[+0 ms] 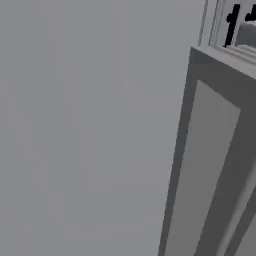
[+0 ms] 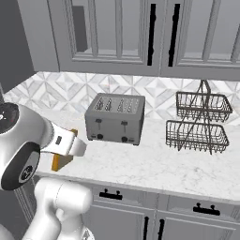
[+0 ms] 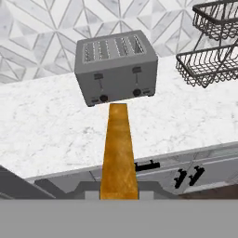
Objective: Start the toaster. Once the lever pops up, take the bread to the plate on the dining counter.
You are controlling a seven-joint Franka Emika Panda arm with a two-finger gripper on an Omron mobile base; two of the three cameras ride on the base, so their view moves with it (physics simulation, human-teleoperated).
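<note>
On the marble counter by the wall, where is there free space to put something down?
Bare marble lies in front of the toaster, up to the counter's front edge, and between toaster and wire basket stand. It is tighter behind the toaster, near the tiled wall.

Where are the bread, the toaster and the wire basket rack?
bread (image 3: pixel 119 148): hand view, middle of its golden-brown crust edge, seen edge-on.
toaster (image 2: pixel 115 124): right base view, front face above the knobs.
wire basket rack (image 2: pixel 197 136): right base view, rim of its lower basket.

Ahead of the jaws, white marble wall counter (image 2: pixel 154 164), geometric tiled backsplash (image 2: pixel 61 91), grey upper cabinets (image 2: pixel 117 33), black-handled drawers (image 2: pixel 112 206) below.
</note>
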